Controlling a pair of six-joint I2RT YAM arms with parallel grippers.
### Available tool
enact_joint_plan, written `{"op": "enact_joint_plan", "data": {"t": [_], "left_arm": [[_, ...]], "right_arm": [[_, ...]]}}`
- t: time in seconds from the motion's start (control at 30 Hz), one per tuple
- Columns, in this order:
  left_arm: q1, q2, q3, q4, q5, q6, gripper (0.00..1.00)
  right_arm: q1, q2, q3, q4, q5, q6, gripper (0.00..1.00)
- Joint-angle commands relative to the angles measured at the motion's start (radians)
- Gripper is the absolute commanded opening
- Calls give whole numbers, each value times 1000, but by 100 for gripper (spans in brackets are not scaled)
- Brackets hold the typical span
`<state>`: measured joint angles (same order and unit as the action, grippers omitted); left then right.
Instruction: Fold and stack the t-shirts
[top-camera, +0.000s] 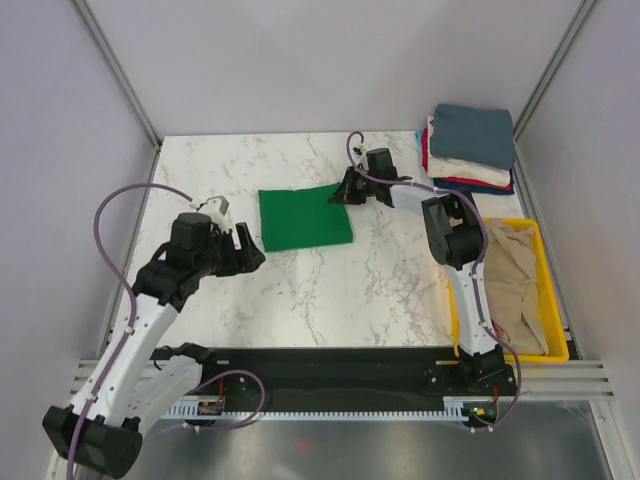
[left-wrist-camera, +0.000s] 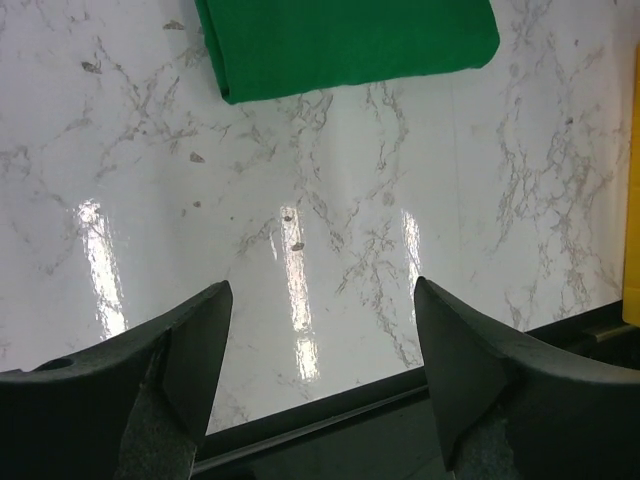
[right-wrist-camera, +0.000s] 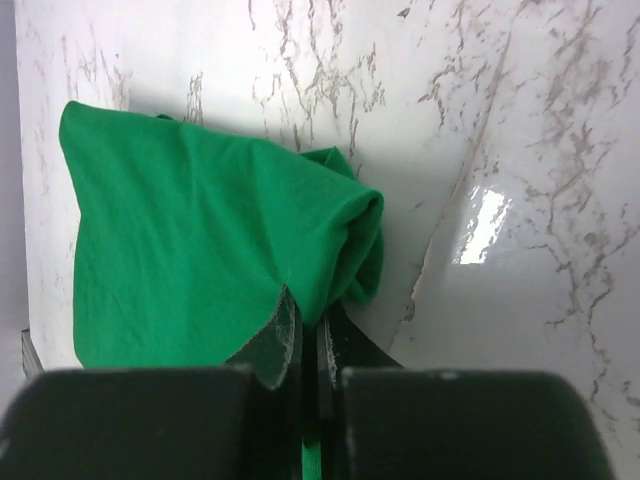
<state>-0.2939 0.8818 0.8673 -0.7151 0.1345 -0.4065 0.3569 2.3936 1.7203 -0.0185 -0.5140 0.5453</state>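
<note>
On the marble table (top-camera: 300, 300), the folded green t-shirt (top-camera: 304, 218) lies at centre frame, its upper-right corner pinched by the right gripper (top-camera: 343, 190). The left gripper (top-camera: 250, 250), lower left, gapes empty. Lifting by one corner could spill the folds open.

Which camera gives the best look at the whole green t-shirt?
The top external view: the green t-shirt shows nearly whole there, a folded rectangle. The left wrist view catches only its near edge; the right wrist view, one bunched corner held by the right gripper.
</note>
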Motion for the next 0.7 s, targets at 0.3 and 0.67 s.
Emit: {"op": "enact_joint_plan", "data": {"t": [0.3, 0.67], "left_arm": [[-1, -224, -96, 45, -131, -11, 84], [-1, -188, -93, 51, -98, -3, 82]], "right_arm": [[-58, -235, -47, -167, 95, -203, 0], [-209, -436, 87, -340, 171, -341, 0]]}}
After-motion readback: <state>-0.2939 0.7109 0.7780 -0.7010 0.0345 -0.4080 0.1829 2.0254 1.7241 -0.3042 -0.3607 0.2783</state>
